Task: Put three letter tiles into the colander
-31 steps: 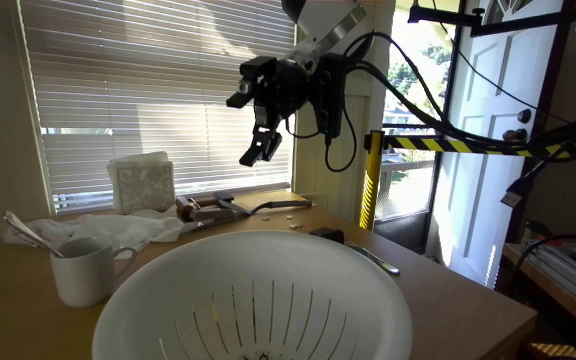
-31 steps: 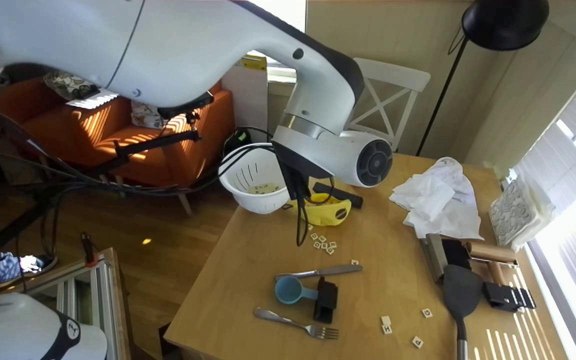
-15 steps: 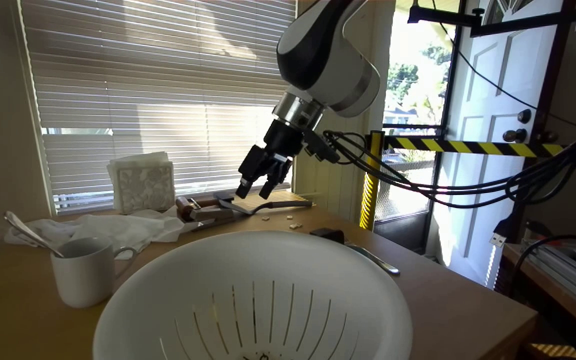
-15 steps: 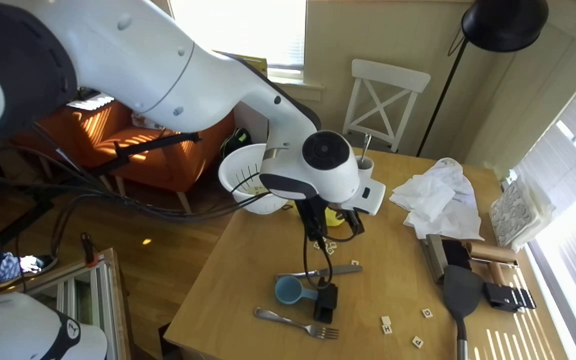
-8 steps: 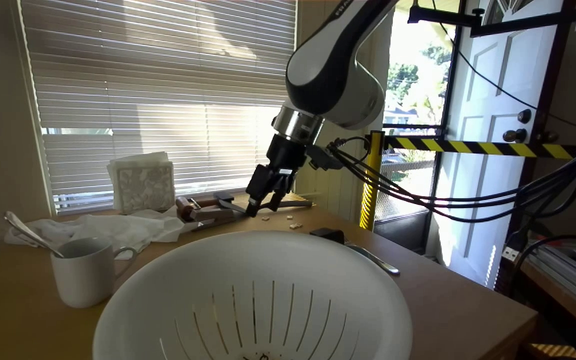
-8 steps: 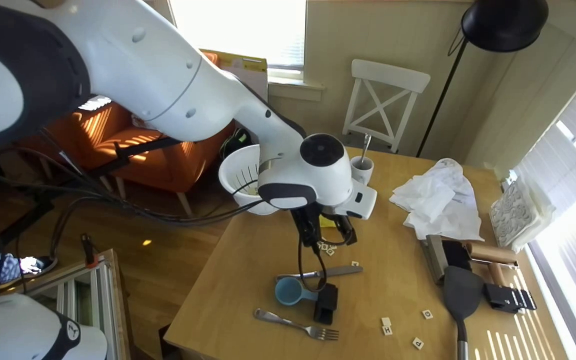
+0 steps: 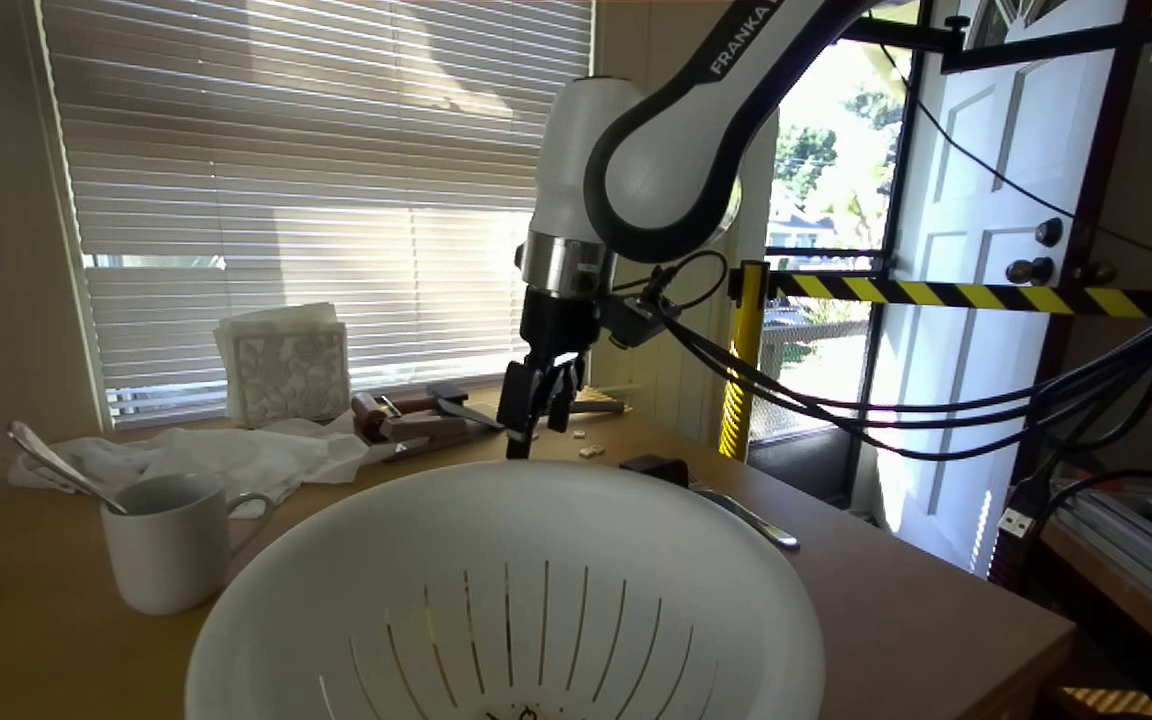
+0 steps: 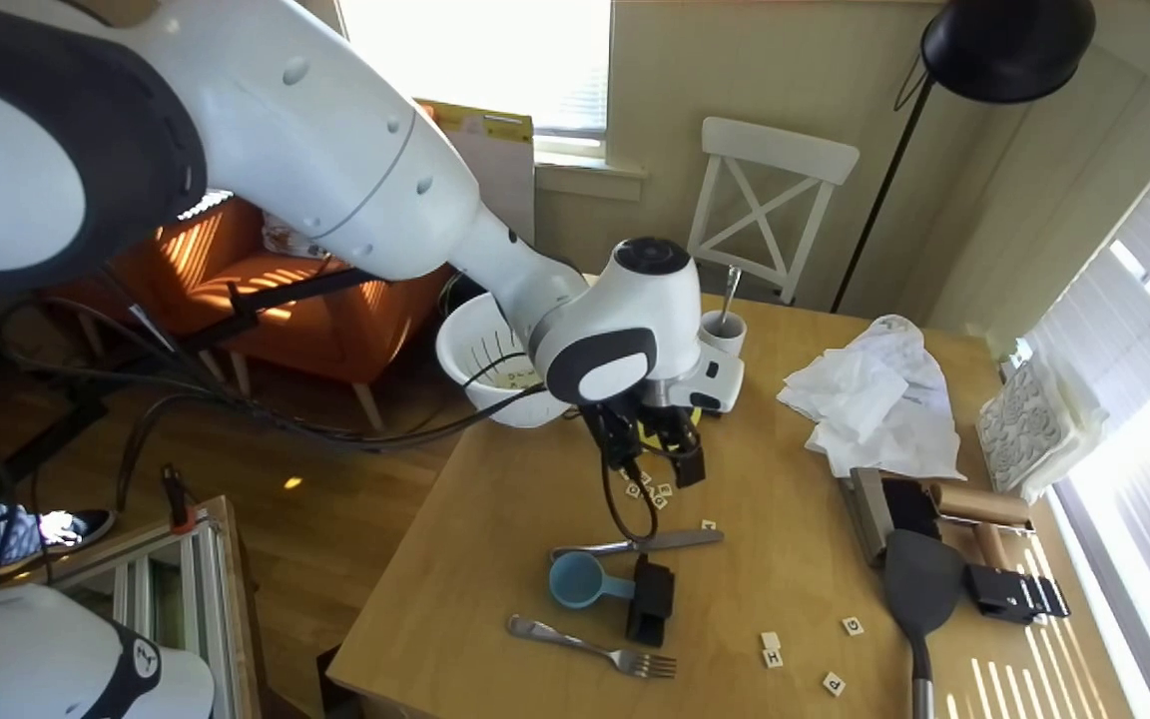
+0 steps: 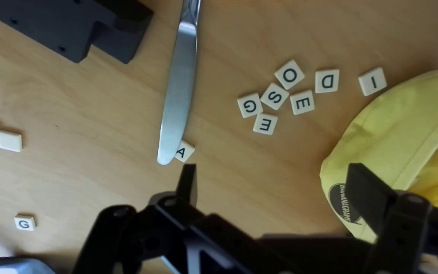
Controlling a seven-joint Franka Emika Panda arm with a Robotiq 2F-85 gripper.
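The colander is a large white slotted bowl close to the camera in an exterior view; it also shows at the table's far edge. Small pale pieces lie in its base there. In the wrist view, several letter tiles, such as O, D and the lower E, lie face up in a loose cluster. A tile A is partly covered by the knife tip. My gripper is open and empty, pointing down above the table, its fingers between tile A and the yellow pouch. It shows in both exterior views.
A yellow pouch stands beside the tiles, under one finger. A knife and black block lie nearby. More tiles, H and P, lie farther off. A mug, fork and spatula are on the table.
The arm has come down toward the table. My gripper has turned from pointing sideways to pointing straight down and stays open. The table objects have not moved.
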